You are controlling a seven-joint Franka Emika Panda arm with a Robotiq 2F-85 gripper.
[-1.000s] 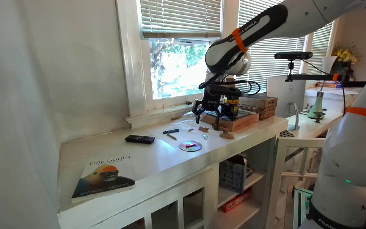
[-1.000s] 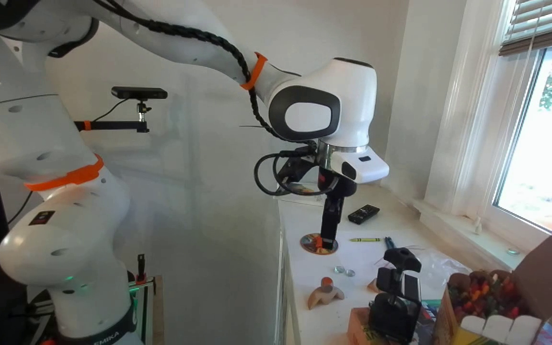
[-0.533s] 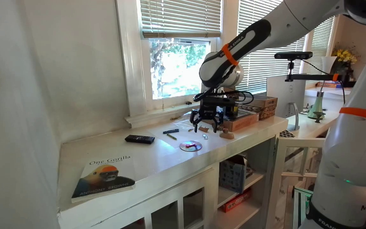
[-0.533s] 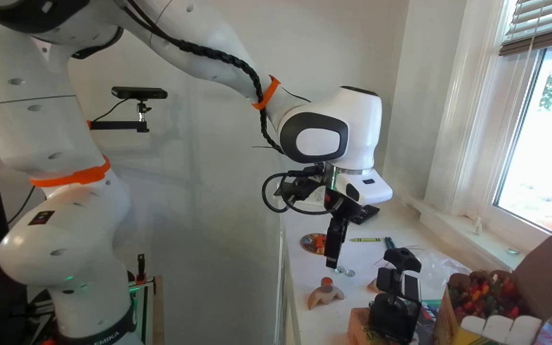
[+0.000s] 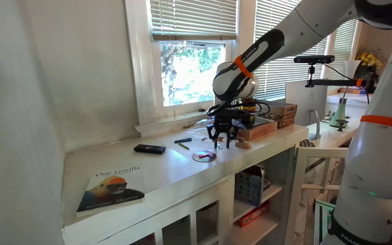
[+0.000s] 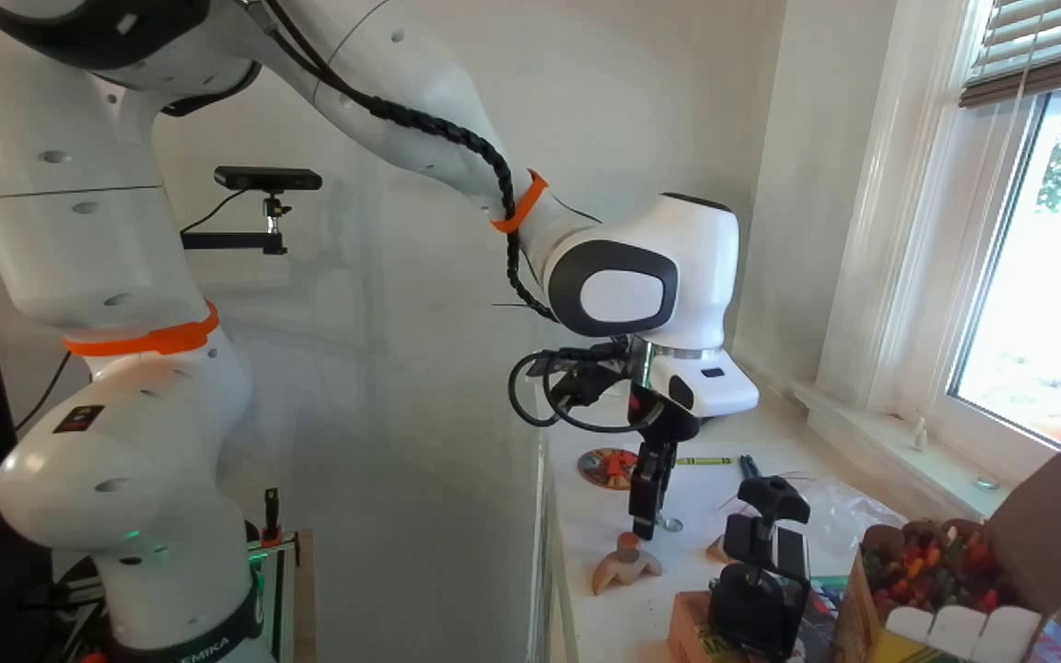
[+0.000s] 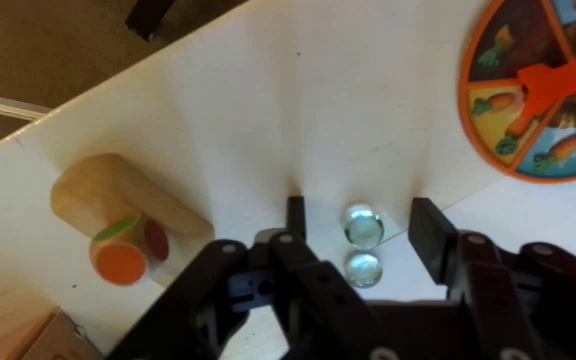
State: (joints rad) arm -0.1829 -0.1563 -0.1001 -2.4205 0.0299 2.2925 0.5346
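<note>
In wrist view, beads (image 7: 364, 233) on countertop (image 7: 238, 120) between figure (image 7: 118, 200), left, and disc (image 7: 498, 100), right

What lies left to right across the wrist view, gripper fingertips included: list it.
Wooden piece, left-hand gripper fingertip in the picture, two clear beads, right-hand gripper fingertip in the picture, round disc with carrot pictures.

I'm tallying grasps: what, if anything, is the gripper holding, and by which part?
Nothing: the black two-fingered gripper stands open around two clear, round, glass-like beads, with a visible gap on both sides.
</note>
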